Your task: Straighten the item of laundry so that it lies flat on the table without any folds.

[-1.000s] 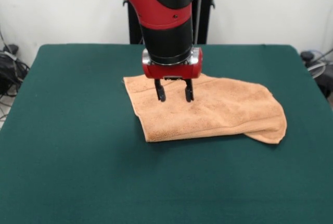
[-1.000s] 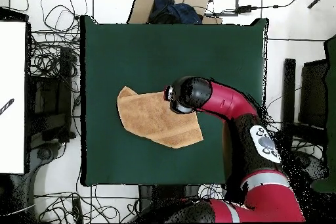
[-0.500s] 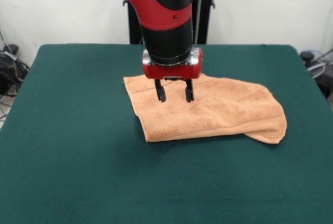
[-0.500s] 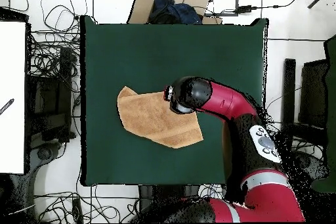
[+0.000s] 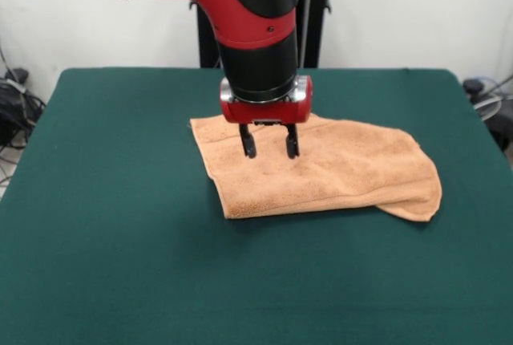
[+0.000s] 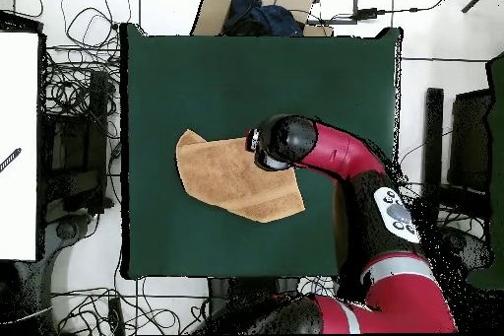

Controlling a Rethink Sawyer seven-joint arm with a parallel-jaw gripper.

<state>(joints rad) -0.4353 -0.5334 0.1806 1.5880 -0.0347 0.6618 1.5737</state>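
- Hanging from the red and black arm (image 5: pixel 248 32), the gripper (image 5: pixel 268 151) with its two short black fingers (image 5: pixel 248 144) is pointing straight down over the towel, the fingers standing clearly apart with nothing between them; whether the tips are touching the cloth cannot be told.
- Lying under everything, the large rectangular table with the dark green felt-like top (image 5: pixel 104 225) is taking up most of the front view, and it is far bigger than the towel.
- Reaching over the towel's edge in the overhead view, the arm (image 6: pixel 340 160) is hiding one corner part of the cloth beneath its rounded wrist.
- Resting near the middle of the table, the peach-orange terry-cloth towel (image 5: pixel 337 170) is lying mostly flat, yet it is not fully spread: seen from the front, its right end is rounding over in a soft fold, with a thick doubled lip showing along the lower right edge.
- Showing in the overhead view, the towel (image 6: pixel 221 176) is forming an uneven, slanted outline, with one corner poking out on the side away from the arm.
- Running just inside the towel's near edge in the front view, a woven band (image 5: pixel 296 200) is showing faintly.
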